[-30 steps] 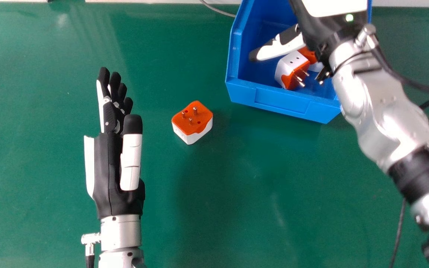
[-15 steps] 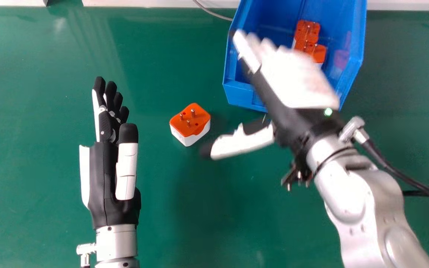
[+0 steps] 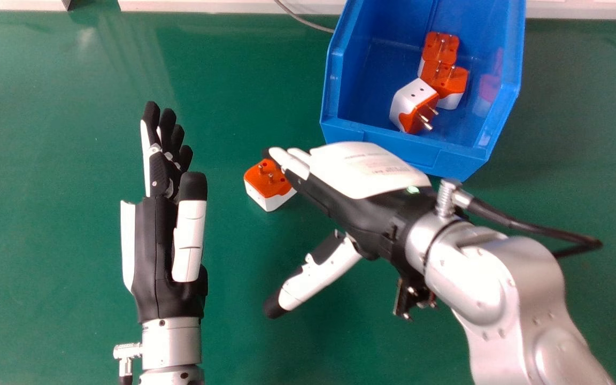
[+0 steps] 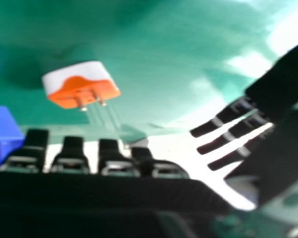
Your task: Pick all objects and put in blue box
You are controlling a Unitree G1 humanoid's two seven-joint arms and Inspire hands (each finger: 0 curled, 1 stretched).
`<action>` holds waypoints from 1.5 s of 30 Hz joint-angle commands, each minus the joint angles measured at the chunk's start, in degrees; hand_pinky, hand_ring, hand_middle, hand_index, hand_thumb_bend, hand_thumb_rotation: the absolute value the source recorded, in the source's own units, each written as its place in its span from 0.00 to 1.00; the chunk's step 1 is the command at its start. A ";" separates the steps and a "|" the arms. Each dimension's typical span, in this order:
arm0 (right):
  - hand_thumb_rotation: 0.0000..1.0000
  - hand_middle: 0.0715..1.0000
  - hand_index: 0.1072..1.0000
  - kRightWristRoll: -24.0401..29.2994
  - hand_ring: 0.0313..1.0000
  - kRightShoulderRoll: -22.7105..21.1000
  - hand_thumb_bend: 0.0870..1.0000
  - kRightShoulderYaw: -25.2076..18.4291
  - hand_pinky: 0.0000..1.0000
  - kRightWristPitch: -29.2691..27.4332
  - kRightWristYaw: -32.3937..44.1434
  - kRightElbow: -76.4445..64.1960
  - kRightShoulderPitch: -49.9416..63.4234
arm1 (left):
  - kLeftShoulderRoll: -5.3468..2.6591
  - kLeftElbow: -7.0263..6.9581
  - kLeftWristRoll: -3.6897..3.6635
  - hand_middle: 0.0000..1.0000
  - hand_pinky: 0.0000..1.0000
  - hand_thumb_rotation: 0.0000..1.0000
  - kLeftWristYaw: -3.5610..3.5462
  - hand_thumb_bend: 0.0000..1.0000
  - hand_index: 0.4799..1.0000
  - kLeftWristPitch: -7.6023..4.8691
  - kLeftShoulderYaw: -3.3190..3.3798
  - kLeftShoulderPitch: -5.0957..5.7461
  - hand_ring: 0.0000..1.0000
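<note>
Three adapters in the box, one out, so by my count the job is roughly three quarters through. The box (image 3: 407, 148) sits at the far side of the counter (image 3: 51, 224). Inside I make out a white-sided adapter (image 3: 408, 101) nearest the front wall, lying with its pins sideways, and two orange-topped ones bunched behind it, a middle adapter (image 3: 455, 84) and a rear adapter (image 3: 441, 45); that bunch overlaps, so I wouldn't swear to the exact number.

What's left: the loose adapter (image 3: 266, 187), on the counter in front of the box and off to its left, pins up. My right hand (image 3: 364, 171) is over its right edge in the head view, fingers straight, thumb well apart, nothing held. The right hand view shows the loose adapter beyond the fingertips, so I read it as not gripped.

Left hand (image 3: 150, 240) is idle on the left, fingers straight, empty.

To finish, I judge it needs one grasp, a lift over the front wall and a release. The pins could spoil the grip, so I'd take it by the white sides.
</note>
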 commanded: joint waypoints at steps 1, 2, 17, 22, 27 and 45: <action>0.53 0.99 0.99 1.30 0.97 1.77 0.96 -1.08 0.90 -1.86 -2.99 2.61 -2.41 | -1.67 -0.86 0.47 1.00 1.00 0.88 0.22 0.83 1.00 -0.48 -0.10 -0.68 1.00; 0.52 0.99 1.00 1.79 0.97 2.26 0.96 -1.27 0.89 -2.60 -4.19 4.12 -3.01 | -1.62 -0.67 0.44 1.00 1.00 0.88 0.23 0.83 1.00 -0.55 -0.05 -0.86 1.00; 0.44 0.99 1.00 6.74 0.98 5.36 0.96 -0.75 0.85 -24.63 -28.36 39.46 -22.32 | -1.39 0.71 0.87 1.00 1.00 0.89 0.70 0.82 1.00 -1.06 0.84 -2.87 1.00; 0.35 1.00 1.00 4.10 0.99 6.78 0.98 2.00 0.86 -26.41 -31.45 49.51 -28.28 | -1.22 0.90 0.90 1.00 1.00 0.89 0.60 0.82 1.00 -1.27 1.01 -2.98 1.00; 0.30 1.00 1.00 3.33 0.99 8.18 0.98 4.10 0.87 -27.47 -31.13 57.31 -33.07 | -1.00 1.51 1.01 1.00 1.00 0.89 0.52 0.82 1.00 -1.56 1.18 -3.12 1.00; 0.20 1.00 0.98 5.22 1.00 15.28 0.99 9.69 0.88 -34.04 -28.12 83.96 -42.35 | -0.87 1.48 0.28 1.00 1.00 0.90 -0.05 0.82 1.00 -1.43 1.55 -3.17 1.00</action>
